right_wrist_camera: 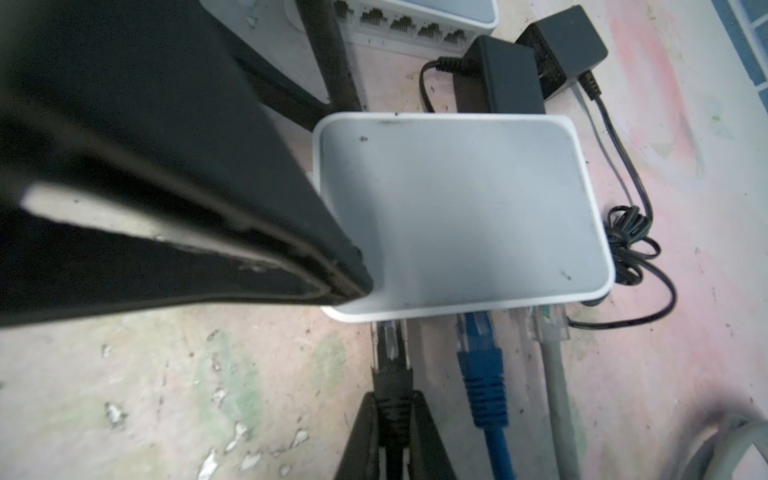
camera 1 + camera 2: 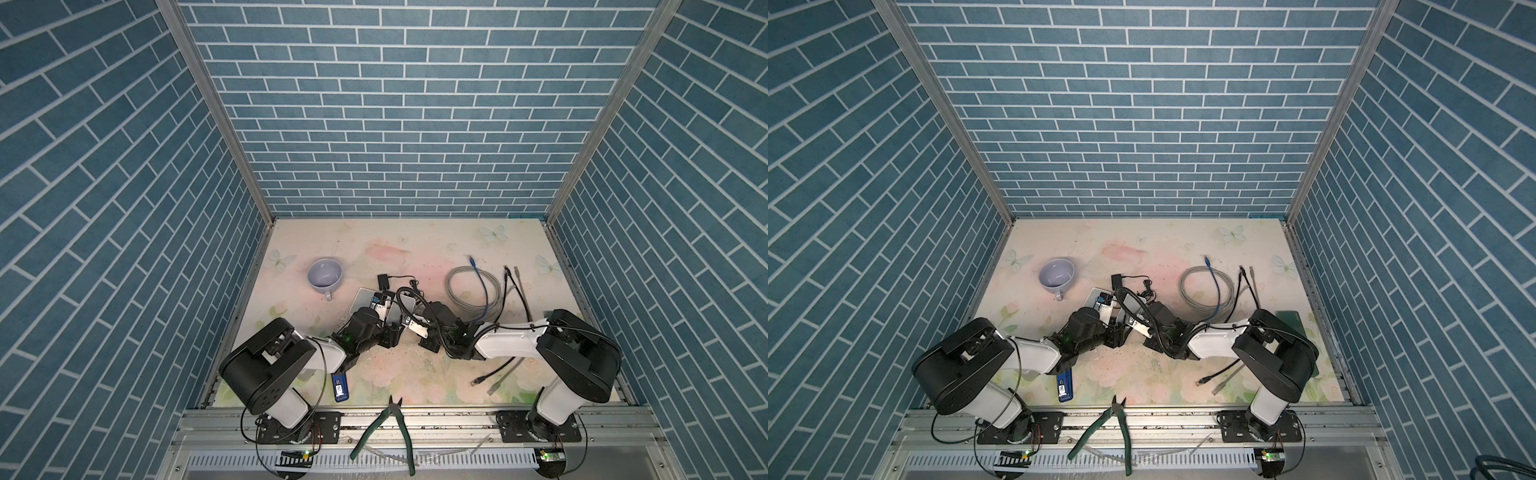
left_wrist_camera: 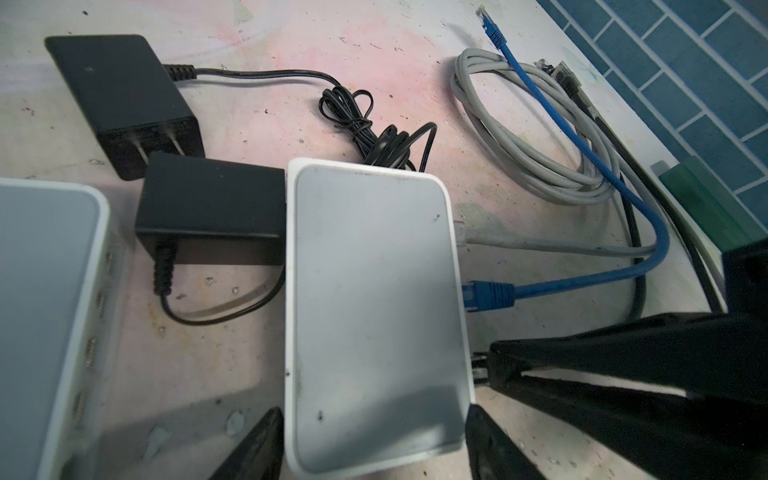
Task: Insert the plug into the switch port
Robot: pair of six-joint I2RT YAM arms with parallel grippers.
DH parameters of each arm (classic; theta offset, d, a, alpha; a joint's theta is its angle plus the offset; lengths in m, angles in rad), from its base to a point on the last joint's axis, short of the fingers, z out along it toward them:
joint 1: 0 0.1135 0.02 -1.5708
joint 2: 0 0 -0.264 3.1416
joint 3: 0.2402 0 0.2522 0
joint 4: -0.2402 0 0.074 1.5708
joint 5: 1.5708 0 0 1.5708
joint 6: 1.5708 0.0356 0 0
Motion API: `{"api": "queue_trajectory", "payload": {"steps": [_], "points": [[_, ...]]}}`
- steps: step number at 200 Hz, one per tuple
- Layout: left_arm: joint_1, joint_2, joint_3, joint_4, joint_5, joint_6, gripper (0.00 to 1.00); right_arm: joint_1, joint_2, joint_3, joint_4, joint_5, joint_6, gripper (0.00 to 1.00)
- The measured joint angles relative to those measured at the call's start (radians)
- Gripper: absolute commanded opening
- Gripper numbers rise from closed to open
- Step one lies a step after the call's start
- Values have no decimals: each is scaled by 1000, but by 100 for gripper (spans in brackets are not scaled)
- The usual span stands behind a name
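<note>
Green-handled pliers (image 2: pixel 395 409) lie nearest, across the front rail, in both top views. Just beyond, on the floral bench (image 2: pixel 374 249), a blue stick with a white label (image 2: pixel 340 384) sits near-left by the left arm. A loose black cable end (image 2: pixel 477 380) and a loose grey cable end (image 2: pixel 493 390) lie near-right.

Mid-bench the two arms meet. The left end effector (image 3: pixel 374 440) is closing on the near end of the white switch (image 3: pixel 374 291), one of its fingers (image 3: pixel 257 449) at each long side. From the right, the right end effector (image 1: pixel 392 415) is clamped on the boot of the black plug (image 1: pixel 390 374). That plug's clear tip sits at the mouth of the nearest port on the switch's right side, with most of the connector outside the housing; how deep it sits cannot be told.

Farther along the same side, a blue plug (image 1: pixel 482 374) and a grey plug (image 1: pixel 550 328) are plugged in. Left of the white switch lies a second switch (image 3: pixel 45 291), apart from it. A black power adapter (image 3: pixel 208 212) lies between them, touching the white switch's left edge, and another adapter (image 3: pixel 120 99) lies farther back.

Farthest, a pale cup (image 2: pixel 325 274) sits far-left and a coiled grey cable (image 2: pixel 469 291) lies far-right.
</note>
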Motion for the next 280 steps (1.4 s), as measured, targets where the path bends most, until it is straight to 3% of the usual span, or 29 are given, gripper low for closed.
{"api": "queue_trajectory", "payload": {"steps": [152,280], "points": [[3,32,9,23,5,14,67,-2,27,-77,190,-6,-36,0],[-32,79,58,25,-60,22,66,-43,45,-75,228,-70,-61,0]]}}
